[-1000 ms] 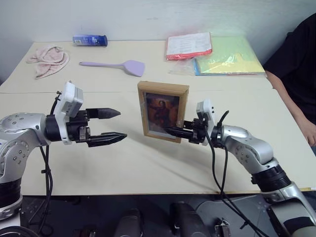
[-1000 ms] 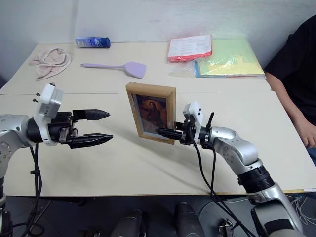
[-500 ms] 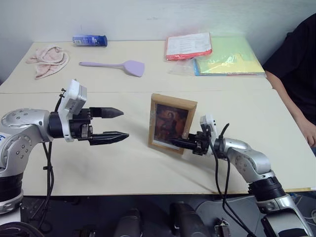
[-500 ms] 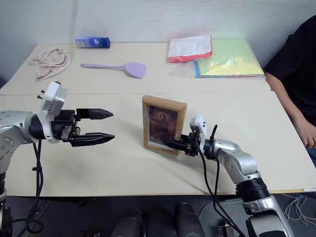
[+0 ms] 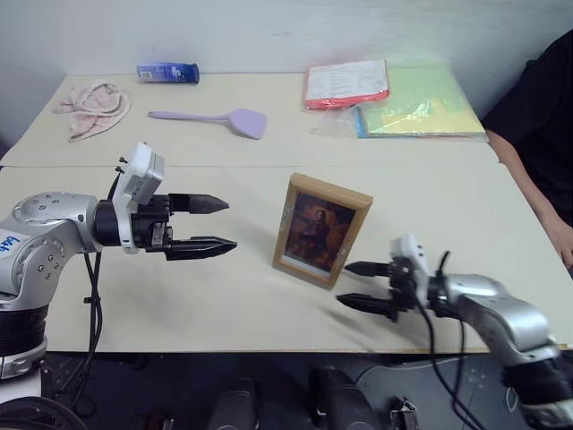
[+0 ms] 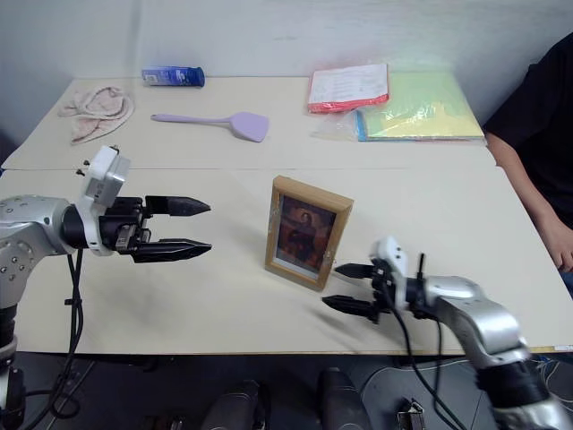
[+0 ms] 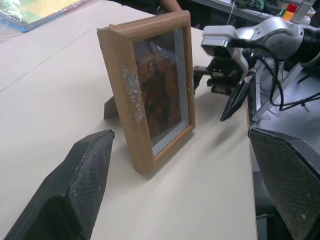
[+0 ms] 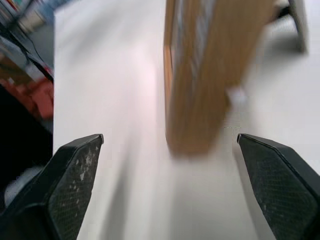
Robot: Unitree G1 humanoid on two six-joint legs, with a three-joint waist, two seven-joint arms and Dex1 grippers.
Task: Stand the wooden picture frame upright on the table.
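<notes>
The wooden picture frame (image 5: 322,230) now stands upright on the table (image 5: 224,305) on its own fold-out stand, near the front edge. The right tool (image 5: 364,286) has just let go of it, spread its fingers wide and drawn back, so the task looks done. The left tool (image 5: 215,225), also spread, hovers apart on the frame's other side.
</notes>
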